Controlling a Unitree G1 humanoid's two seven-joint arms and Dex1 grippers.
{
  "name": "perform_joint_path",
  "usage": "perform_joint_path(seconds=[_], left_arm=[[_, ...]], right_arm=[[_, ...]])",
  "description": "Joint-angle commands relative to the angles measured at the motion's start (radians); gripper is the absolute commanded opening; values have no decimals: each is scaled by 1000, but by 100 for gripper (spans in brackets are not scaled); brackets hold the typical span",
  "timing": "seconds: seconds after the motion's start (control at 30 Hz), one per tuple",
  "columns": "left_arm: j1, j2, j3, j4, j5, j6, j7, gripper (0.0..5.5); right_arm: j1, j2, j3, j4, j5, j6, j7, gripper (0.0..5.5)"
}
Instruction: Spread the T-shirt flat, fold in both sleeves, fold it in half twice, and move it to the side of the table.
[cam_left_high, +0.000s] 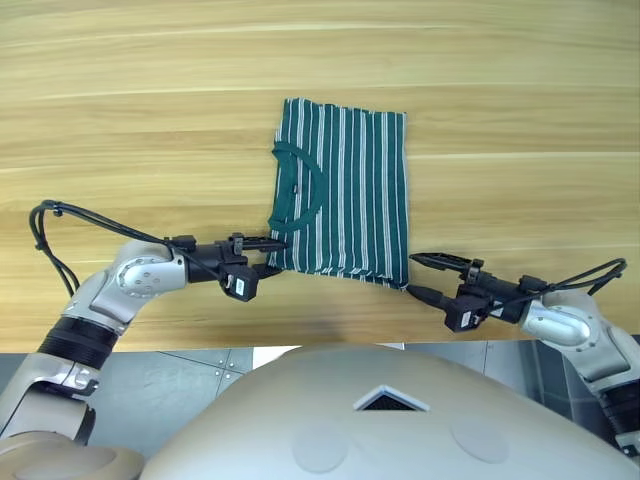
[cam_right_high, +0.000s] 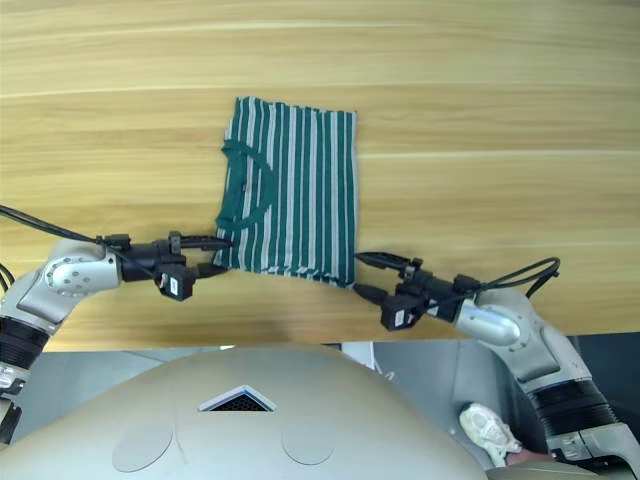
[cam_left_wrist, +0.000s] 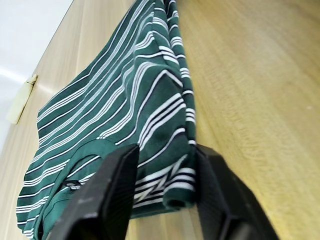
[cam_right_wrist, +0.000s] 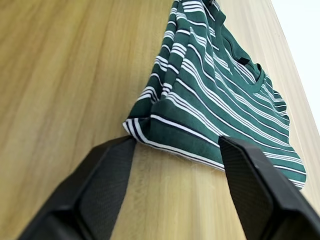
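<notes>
**Both claws at the near corners, second half-fold ahead**

The striped green T-shirt (cam_left_high: 345, 190) lies on the wooden table (cam_left_high: 120, 150) at my 12 o'clock, about in the middle of the board. It is a tidy upright rectangle. No sleeve sticks out, and the collar (cam_left_high: 298, 185) curves along its 9 o'clock edge.

My left claw (cam_left_high: 278, 254) sits at the shirt's 7 o'clock corner. It is spread, with one finger (cam_left_wrist: 107, 192) on each side of the corner and the folded edge lying loose between them, so nothing is pinched. My right claw (cam_left_high: 411, 274) is at the 5 o'clock corner and is spread as well. In its wrist view the near hem runs across the gap between its fingers (cam_right_wrist: 250, 185), touching or nearly touching one of them. It is not gripping either.

Going by the shape, I judge the spreading and both sleeve folds done. With the collar at the side edge and the cloth layered thick at the corners, one half-fold also looks complete, though I cannot count the layers.

That leaves the second half-fold. I would pinch both near corners and carry them over to the 12 o'clock edge, then slide the bundle to the table's side.
</notes>
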Motion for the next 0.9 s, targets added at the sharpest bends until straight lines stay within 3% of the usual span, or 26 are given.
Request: perform_joint_path(seconds=[0.03, 0.13, 0.23, 0.63, 0.9], left_arm=[[26, 17, -32, 48, 86, 45, -23, 121], [28, 10, -37, 48, 89, 45, -17, 72], [26, 6, -41, 46, 89, 46, -13, 13], [19, -7, -41, 55, 74, 45, -2, 10], [135, -18, -28, -9, 14, 52, 45, 10]], right_arm=[[-30, 0, 59, 36, -48, 30, 56, 308], [-52, -5, 76, 46, -43, 29, 60, 308], [-60, -7, 91, 46, -39, 30, 61, 235], [-78, -1, 88, 66, -22, 44, 35, 9], [-30, 1, 74, 21, 49, 39, 21, 0]])
